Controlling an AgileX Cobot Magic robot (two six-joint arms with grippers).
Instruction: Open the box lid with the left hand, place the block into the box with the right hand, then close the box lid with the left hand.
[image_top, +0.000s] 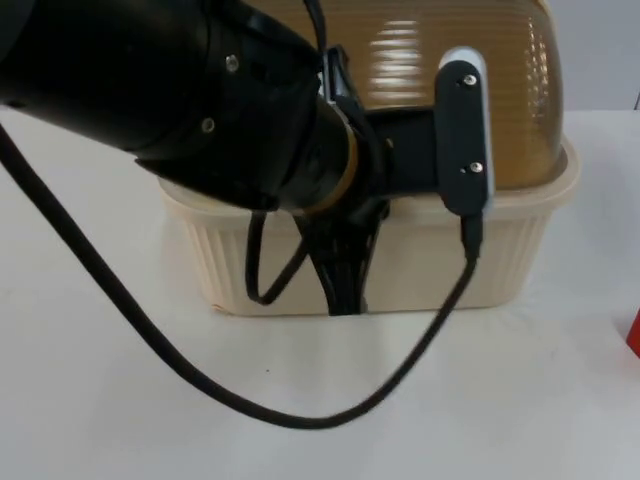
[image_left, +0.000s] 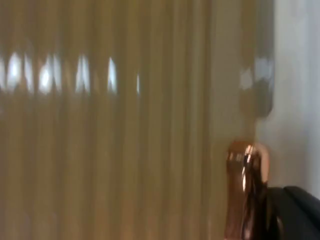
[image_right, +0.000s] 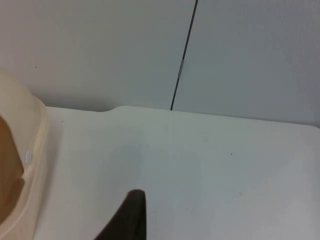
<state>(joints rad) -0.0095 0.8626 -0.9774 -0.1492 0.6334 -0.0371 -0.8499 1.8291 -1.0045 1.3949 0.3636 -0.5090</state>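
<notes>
Amber lid (image_top: 460, 60) seemingly just beyond left jaws (image_top: 345, 290).

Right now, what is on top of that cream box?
A ribbed amber lid sits closed on the cream box. The left arm crosses in front, covering part of it; the box's inside is hidden.

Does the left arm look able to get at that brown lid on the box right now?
Probably yes: the left gripper hangs at the cream box's front, just below the ribbed brown lid, nothing between them.
</notes>
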